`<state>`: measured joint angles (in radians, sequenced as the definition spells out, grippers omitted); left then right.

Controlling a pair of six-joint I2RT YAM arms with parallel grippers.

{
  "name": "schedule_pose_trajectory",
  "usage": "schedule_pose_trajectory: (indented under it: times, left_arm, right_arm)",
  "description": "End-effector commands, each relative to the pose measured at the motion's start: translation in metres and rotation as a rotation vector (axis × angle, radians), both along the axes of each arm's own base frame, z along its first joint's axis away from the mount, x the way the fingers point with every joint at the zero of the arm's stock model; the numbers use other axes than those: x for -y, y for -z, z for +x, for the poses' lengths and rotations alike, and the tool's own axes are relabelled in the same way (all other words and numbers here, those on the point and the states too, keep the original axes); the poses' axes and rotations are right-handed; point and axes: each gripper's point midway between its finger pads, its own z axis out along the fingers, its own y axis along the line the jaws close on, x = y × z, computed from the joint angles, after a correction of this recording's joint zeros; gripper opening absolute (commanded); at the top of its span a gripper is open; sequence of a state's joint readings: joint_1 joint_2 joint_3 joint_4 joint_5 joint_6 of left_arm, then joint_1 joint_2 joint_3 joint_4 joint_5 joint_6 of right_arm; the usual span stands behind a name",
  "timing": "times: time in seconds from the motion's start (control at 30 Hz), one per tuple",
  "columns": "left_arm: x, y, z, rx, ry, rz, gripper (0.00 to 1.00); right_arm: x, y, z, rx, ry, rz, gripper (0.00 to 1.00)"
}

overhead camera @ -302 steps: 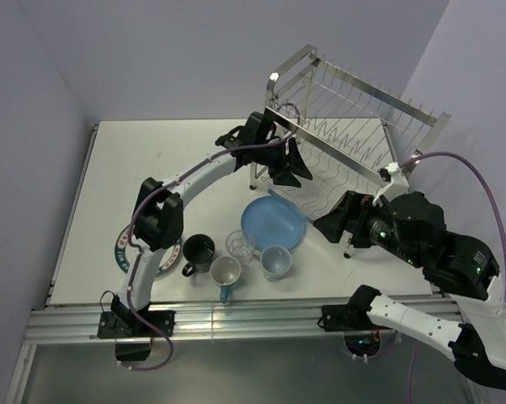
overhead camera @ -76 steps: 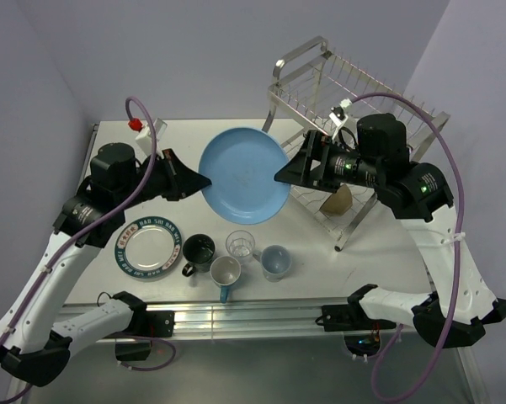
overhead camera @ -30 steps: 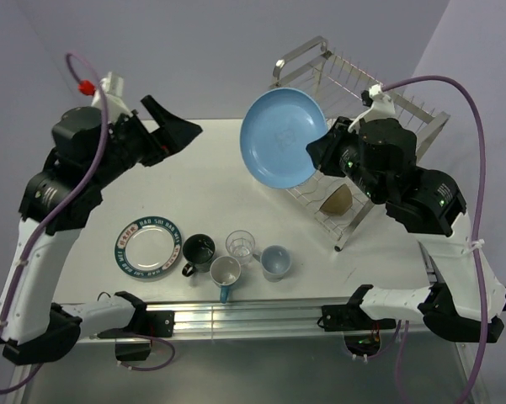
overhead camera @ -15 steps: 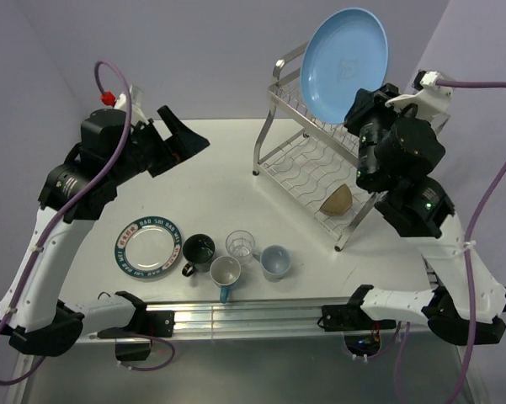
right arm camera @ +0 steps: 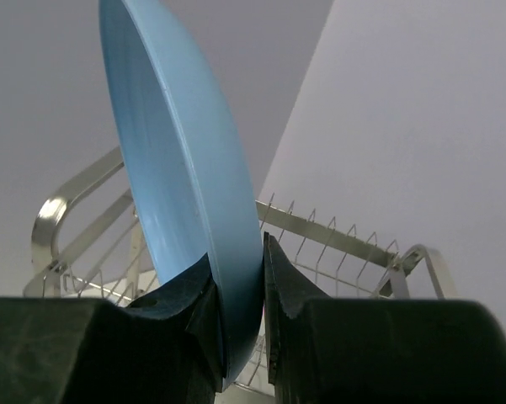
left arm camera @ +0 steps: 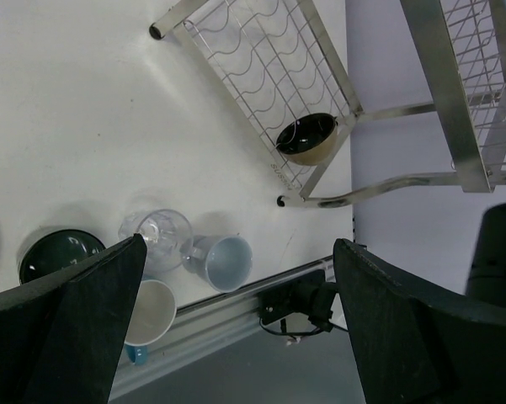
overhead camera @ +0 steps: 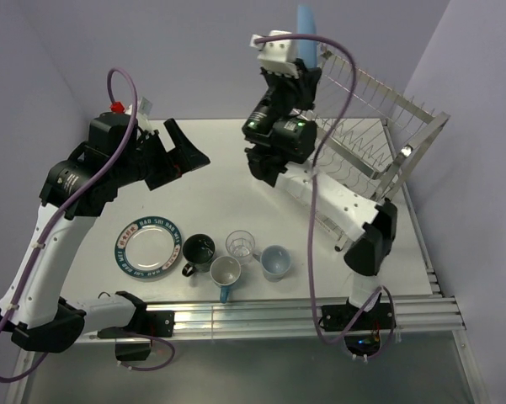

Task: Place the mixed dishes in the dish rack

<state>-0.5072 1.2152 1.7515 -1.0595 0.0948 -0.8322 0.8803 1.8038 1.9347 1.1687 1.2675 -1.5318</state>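
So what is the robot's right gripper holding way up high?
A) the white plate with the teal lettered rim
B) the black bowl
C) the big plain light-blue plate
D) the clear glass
C: the right wrist view shows the right gripper pinching the rim of the large plain light-blue plate.

The big plate (right arm camera: pixel 177 185) was plain light blue, with no pattern on it. The dish rack (overhead camera: pixel 387 86) was shiny silver wire. The small plate (overhead camera: pixel 147 246) was white in the middle, and its dark teal rim carried white letters. The dark mug (overhead camera: pixel 198 250) looked almost black. The second mug (overhead camera: pixel 225 273) was white with a blue handle. The cup (overhead camera: pixel 275 261) was pale blue and the glass (overhead camera: pixel 241 245) was clear. The bowl (left arm camera: pixel 306 139) was black inside and beige outside. The table (overhead camera: pixel 227 202) was white.
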Motion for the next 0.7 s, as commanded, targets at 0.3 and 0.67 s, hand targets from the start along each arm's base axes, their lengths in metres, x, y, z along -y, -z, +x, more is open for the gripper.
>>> schedule_pose_trajectory:
  times: [0.3,0.67]
  left_arm:
    - [0.014,0.005,-0.006,-0.035,0.076,-0.034,0.99]
    - [0.033,-0.033,0.002,0.099,0.131,-0.150,0.97]
  right_arm:
    - [0.070,-0.044,-0.062,0.351,0.099,0.365,0.00]
    - [0.090,-0.037,-0.078,0.254,0.001,0.547,0.00]
